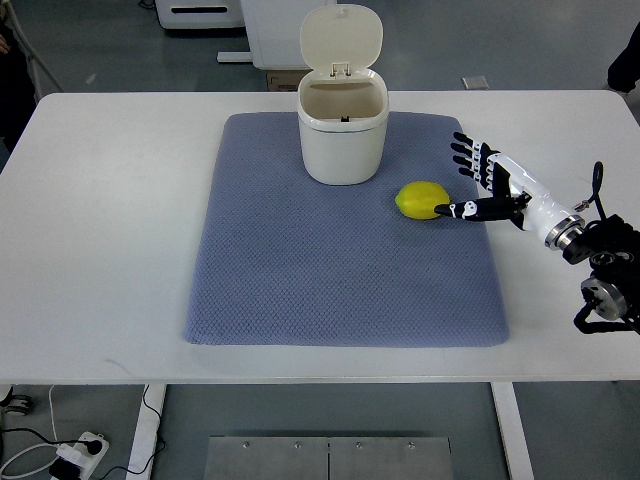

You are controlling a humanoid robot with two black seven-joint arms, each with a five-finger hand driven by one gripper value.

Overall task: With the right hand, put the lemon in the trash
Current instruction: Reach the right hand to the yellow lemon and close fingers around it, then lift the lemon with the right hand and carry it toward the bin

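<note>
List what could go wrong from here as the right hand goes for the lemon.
1. The right hand is open beside the lemon, with its thumb tip at the fruit's side. A round lemon could roll away across the mat if nudged before the fingers close.
2. The trash bin stands close behind the lemon, lid up. A low carry might knock its rim or tip it.

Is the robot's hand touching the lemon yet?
Cannot tell. In the top view, the right hand is open beside the lemon, and its thumb tip reaches the lemon's right edge, but from above no clear contact or gap shows.
</note>
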